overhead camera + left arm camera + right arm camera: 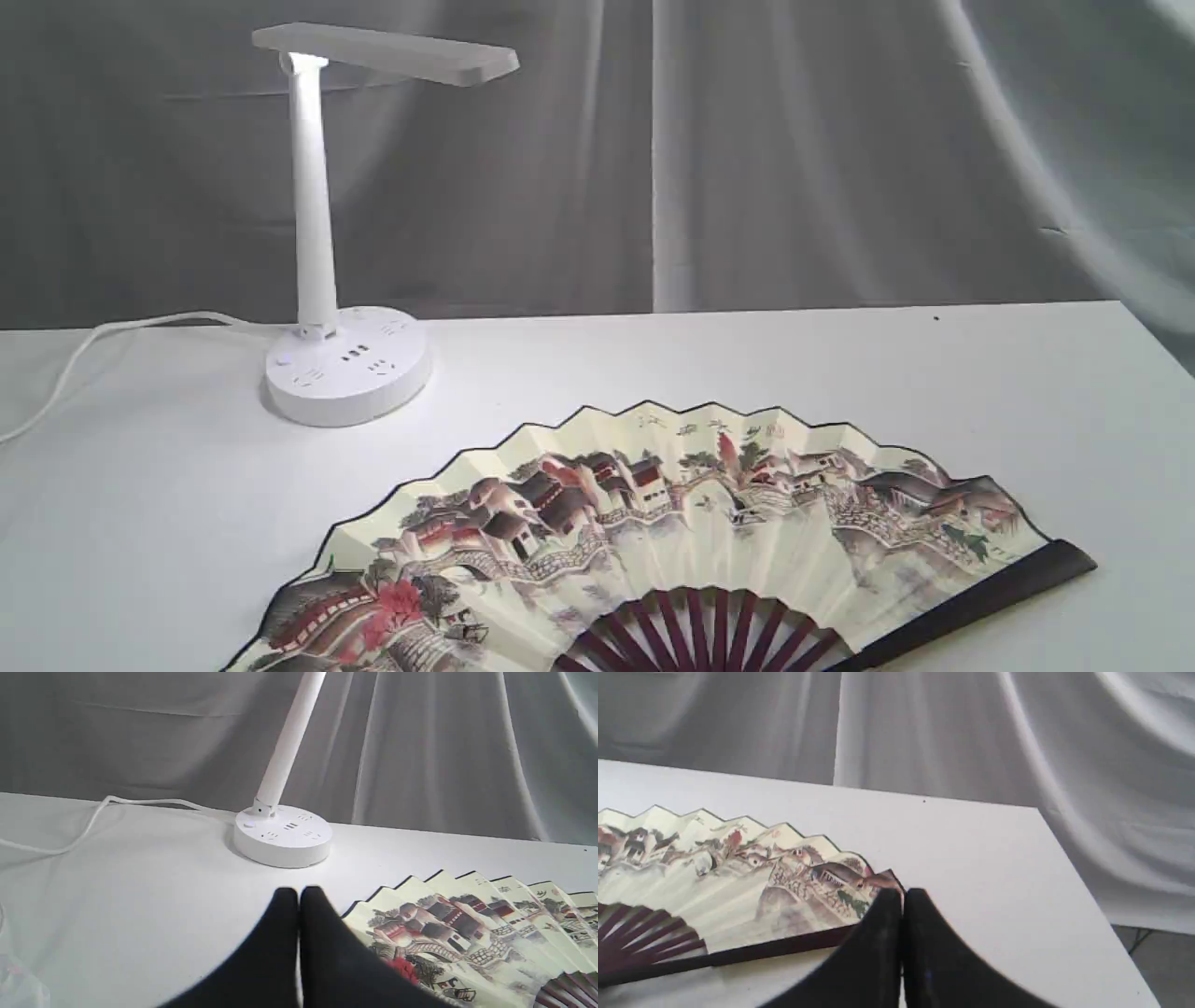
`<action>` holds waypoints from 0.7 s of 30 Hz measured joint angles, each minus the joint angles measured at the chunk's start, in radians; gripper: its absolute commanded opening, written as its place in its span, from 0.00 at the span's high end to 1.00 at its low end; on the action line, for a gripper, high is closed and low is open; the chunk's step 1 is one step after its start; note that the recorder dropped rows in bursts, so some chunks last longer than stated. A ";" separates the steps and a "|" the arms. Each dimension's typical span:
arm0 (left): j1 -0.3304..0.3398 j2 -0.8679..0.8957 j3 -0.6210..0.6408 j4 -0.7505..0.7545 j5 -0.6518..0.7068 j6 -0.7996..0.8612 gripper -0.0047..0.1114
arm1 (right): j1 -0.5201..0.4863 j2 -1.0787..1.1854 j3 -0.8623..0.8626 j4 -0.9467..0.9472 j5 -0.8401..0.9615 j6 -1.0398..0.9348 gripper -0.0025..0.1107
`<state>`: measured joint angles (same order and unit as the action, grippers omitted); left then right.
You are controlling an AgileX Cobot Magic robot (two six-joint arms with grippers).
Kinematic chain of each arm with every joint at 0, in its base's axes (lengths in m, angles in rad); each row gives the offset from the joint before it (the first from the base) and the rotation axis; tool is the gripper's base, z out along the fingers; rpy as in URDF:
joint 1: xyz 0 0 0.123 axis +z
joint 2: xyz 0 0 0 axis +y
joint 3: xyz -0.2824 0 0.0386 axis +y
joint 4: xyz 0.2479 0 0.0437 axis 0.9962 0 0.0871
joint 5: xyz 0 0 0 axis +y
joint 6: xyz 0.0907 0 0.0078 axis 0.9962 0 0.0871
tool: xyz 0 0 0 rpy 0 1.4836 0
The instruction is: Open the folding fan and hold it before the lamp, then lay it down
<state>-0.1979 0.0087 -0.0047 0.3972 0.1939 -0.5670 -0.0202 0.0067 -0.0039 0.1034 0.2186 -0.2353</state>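
**Fan Spread Flat on Table, Both Grippers Closed and Empty**

The fan (653,523) is seen fully opened and laid flat on the white table (840,373), painted side up, near the front edge. Its pleated cream leaf is painted with a village of red and grey houses, a stone bridge and trees. The maroon ribs (709,625) are gathered at the bottom of the exterior view, and the dark right guard (980,597) is stretched out towards the right. A short line of brush characters (709,427) is written just under the top edge of the leaf, but it is too small to be read.

The lamp (313,215) is stood at the back left, apart from the fan, with its flat head turned to the right above the table. Sockets are set into the top of its round base; no brand or label can be made out there. A white cord (84,350) is led from the base off to the left. A grey curtain (794,159) is hung behind the table.

The left gripper (299,896) is shown with its black fingers pressed together and nothing held between them, near the fan's left end and in front of the lamp base. The right gripper (903,896) is likewise closed and empty, at the outer end of the right guard. Neither gripper is touching the fan. Neither gripper is caught in the exterior view.
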 measured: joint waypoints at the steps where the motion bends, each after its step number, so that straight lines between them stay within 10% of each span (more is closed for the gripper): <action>1: 0.000 0.000 0.000 0.000 0.000 0.000 0.96 | 0.000 0.000 0.000 0.000 0.014 0.008 0.98; 21: 0.000 0.000 0.000 0.000 0.000 0.000 0.96 | 0.000 -0.001 0.000 0.000 0.115 0.028 0.98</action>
<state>-0.1979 0.0087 -0.0047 0.3972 0.1939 -0.5670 -0.0202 0.0060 -0.0039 0.1034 0.3337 -0.2075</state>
